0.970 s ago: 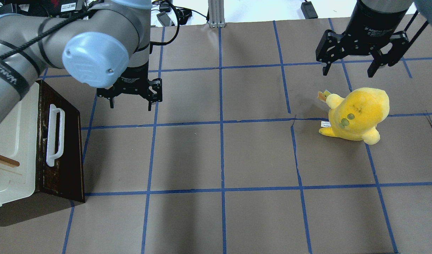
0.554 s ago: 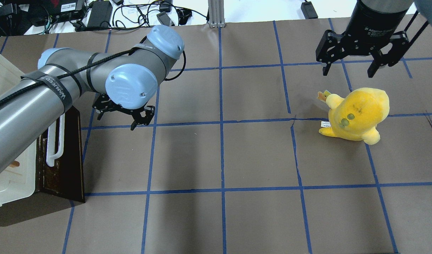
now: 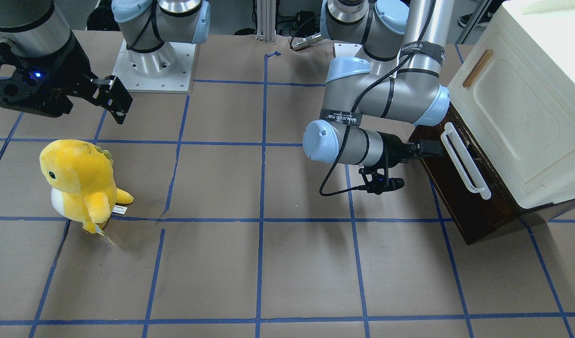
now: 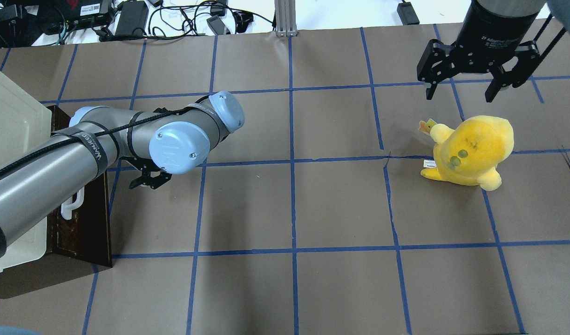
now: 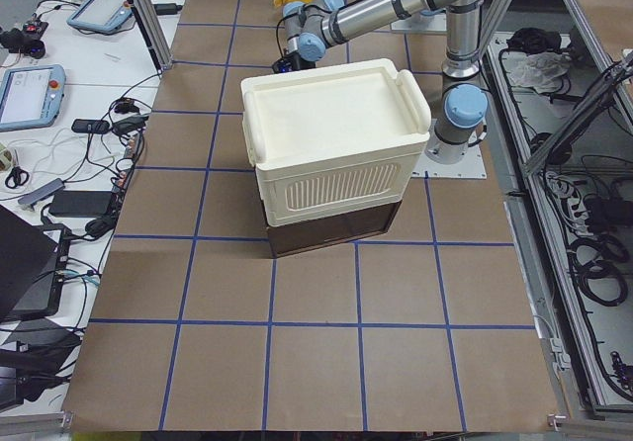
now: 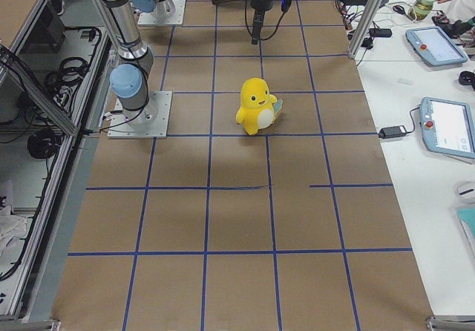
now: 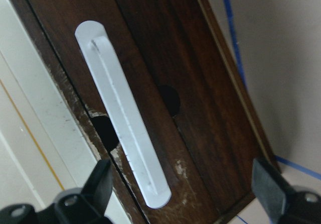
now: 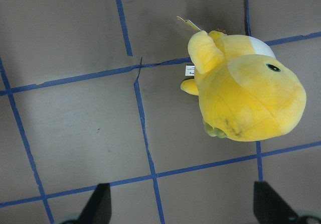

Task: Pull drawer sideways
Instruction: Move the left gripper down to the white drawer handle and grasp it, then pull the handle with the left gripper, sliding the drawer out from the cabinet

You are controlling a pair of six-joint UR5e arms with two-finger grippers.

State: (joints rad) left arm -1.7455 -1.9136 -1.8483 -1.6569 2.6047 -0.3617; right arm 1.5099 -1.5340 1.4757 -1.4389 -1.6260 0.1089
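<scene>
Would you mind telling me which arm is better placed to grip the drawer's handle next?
Left. The left gripper, open, closely faces the white bar handle on the drawer; the right gripper hangs near the yellow plush toy, across the table.

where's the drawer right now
In the overhead view the drawer sits at the left edge of the table, beneath the cream-white cabinet, with the open left gripper just in front of its white handle.

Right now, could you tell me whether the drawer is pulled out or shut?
Shut: the drawer sits in under the white cabinet, no sides showing; the open left gripper hovers off the handle.
</scene>
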